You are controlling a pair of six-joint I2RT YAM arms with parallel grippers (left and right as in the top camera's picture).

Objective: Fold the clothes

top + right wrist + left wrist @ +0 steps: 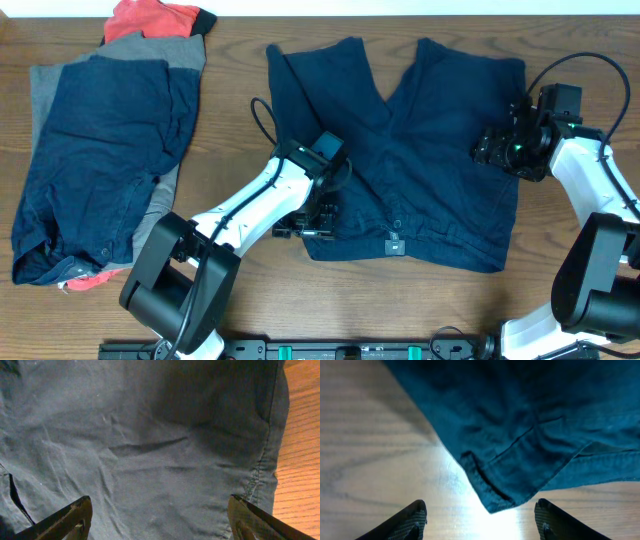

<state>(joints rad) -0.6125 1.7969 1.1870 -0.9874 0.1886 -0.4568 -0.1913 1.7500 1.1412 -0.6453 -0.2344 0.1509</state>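
Dark navy shorts (420,150) lie spread flat mid-table, waistband toward the front, its button (397,223) showing. My left gripper (312,222) is open and empty at the shorts' front left waistband corner; in the left wrist view that corner (492,502) lies just ahead of the open fingers (482,522). My right gripper (490,150) is open above the shorts' right leg; in the right wrist view the fabric (150,450) fills the space between the spread fingers (160,520), near the side seam (260,475).
A pile of clothes lies at the left: a navy piece (100,160) on top of a grey one (45,85), with a red-orange piece (150,17) at the back. The bare wooden table (240,150) shows between pile and shorts.
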